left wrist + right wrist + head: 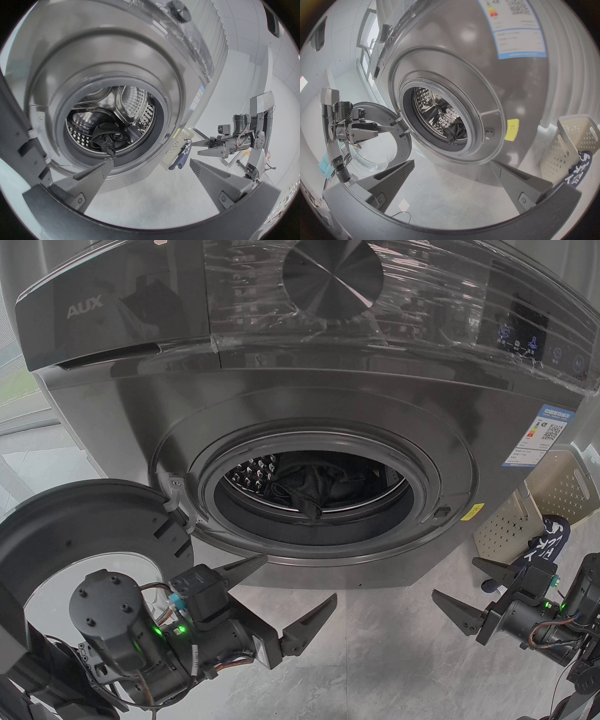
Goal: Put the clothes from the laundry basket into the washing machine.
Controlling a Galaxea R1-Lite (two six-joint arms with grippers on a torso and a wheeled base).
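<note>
L gripper point(300, 577) & R gripper point(453, 576): fingers spread, empty, low before washing machine point(375, 396). Dark clothes point(306, 484) in drum point(250, 474); laundry basket point(562, 490) on machine's R.

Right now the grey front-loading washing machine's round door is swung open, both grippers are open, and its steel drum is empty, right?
Not empty: the head view shows a dark crumpled garment lying in the steel drum. The round door is swung open, and the left gripper and right gripper are open.
</note>
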